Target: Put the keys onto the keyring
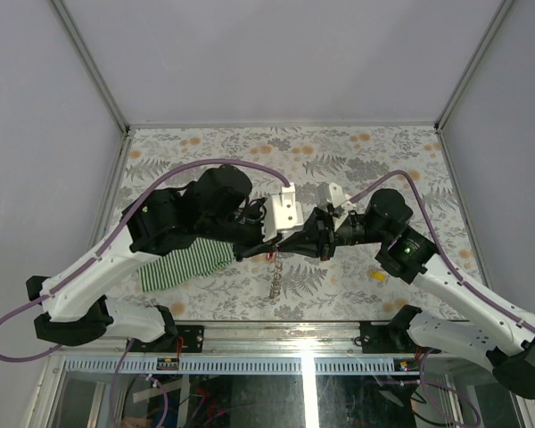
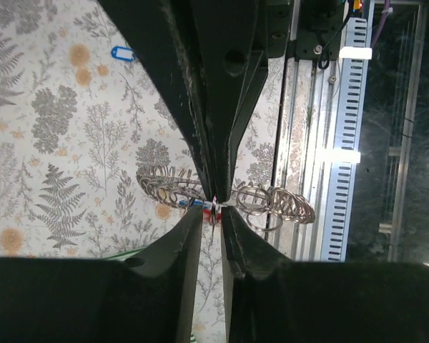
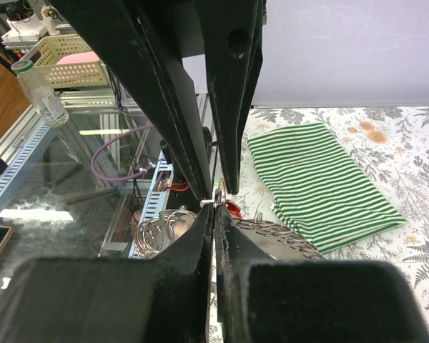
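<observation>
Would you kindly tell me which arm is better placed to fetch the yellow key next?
Right, I would judge. The yellow key lies close beside the right arm, on that arm's own side. The left arm would have to reach across the keyring.

pale grey walls [image 1: 267, 53] enclose a fern-patterned table [image 1: 339, 152] edged by aluminium framing [image 1: 89, 71].

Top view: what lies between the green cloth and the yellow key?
Only the keyring, a silvery chain roughly midway between the cloth and yellow key; otherwise bare table, per the top view.
</observation>
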`<state>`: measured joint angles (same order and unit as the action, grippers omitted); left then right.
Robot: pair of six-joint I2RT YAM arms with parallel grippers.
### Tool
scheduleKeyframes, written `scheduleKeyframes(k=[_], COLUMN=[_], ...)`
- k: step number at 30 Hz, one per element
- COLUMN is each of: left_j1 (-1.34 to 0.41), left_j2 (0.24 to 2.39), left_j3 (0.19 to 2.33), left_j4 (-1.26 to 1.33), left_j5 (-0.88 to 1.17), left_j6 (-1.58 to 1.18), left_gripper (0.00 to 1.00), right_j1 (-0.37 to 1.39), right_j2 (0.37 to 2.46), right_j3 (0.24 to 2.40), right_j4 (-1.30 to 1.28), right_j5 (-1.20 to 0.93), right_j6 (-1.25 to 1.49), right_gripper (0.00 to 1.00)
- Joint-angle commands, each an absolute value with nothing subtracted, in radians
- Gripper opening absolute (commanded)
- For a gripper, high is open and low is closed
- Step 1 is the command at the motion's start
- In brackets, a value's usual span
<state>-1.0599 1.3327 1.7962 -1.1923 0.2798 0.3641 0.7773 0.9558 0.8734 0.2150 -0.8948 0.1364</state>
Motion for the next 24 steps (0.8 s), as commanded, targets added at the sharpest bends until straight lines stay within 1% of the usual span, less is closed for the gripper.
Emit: scheduleKeyframes(k=[1, 6, 9, 16, 19, 24], left_j1=[-1.069, -1.069, -1.068, -1.069, -1.069, -1.069], left_j2=[1.229, 1.097, 1.016, 0.844, 0.819, 0.808], left_j3=[1.736, 1.599, 1.497, 1.235, 1.189, 1.162], left_j4=[-1.024, -0.835, -0.699, -0.353, -0.293, -0.276], left_j5=[0.275, 0.315, 0.341, 0.341, 0.344, 0.351], left_j6=[0.351, 0.322, 0.292, 0.213, 0.194, 0.168], left_gripper=[0.2, 0.26, 0.31, 0.32, 0.32, 0.32], right_j1=[0.788, 0.788, 0.788, 0.788, 0.788, 0.788], right_j2=[0.888, 0.877, 0.869, 0.867, 0.857, 0.842], right_j3=[0.895, 0.942, 0.949, 0.966, 0.969, 0.969], right_j4=[0.271, 0.237, 0.247, 0.286, 0.308, 0.34], right_j5=[-0.864, -0.882, -0.881, -0.903, -0.898, -0.89], right_j6=[0.123, 0.111, 0.119, 0.149, 0.162, 0.177], right_gripper=[0.0, 0.0, 0.0, 0.0, 0.0, 0.0])
